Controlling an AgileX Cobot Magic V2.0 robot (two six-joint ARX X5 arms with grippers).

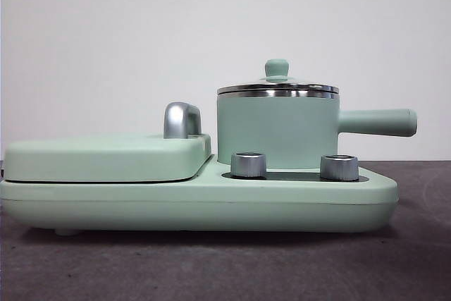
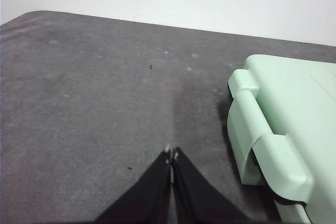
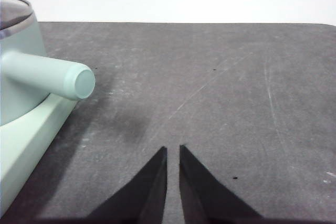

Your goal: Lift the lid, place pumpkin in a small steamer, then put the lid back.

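The small steamer (image 1: 276,130), a mint-green pot with a long side handle (image 1: 377,122), stands on the right half of a mint-green cooker base (image 1: 197,206). The lid (image 1: 277,87), with steel rim and mint knob (image 1: 276,68), sits on it. The pumpkin is out of view. My left gripper (image 2: 171,153) is shut and empty over bare table beside the cooker's end. My right gripper (image 3: 172,149) is shut, or nearly so, and empty, over bare table beside the steamer's handle (image 3: 50,74). Neither gripper shows in the front view.
A large flat mint-green cover (image 1: 106,156) with a chrome handle (image 1: 181,119) lies on the base's left half. Two steel knobs (image 1: 249,164) stand in front of the steamer. The table is dark grey (image 3: 236,87). A white wall stands behind.
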